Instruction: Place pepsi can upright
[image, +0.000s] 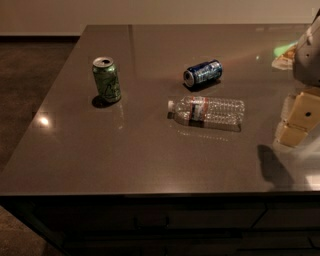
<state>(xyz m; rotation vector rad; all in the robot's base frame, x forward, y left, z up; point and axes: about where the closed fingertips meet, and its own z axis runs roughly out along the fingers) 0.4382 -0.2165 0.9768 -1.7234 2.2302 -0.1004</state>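
The pepsi can (202, 73) is dark blue and lies on its side on the dark countertop (125, 150), right of centre toward the back, with its silver top facing left and toward the camera. My gripper (299, 122) is cream-coloured and hangs at the right edge of the view, well above the countertop. It is well to the right of the can and nearer the front, and touches nothing I can see. Its shadow falls on the counter below it.
A green can (106, 79) stands upright on the left. A clear plastic bottle (207, 111) lies on its side just in front of the pepsi can. One finger of my gripper shows at the far right back. The counter's front edge (150, 192) runs across the bottom.
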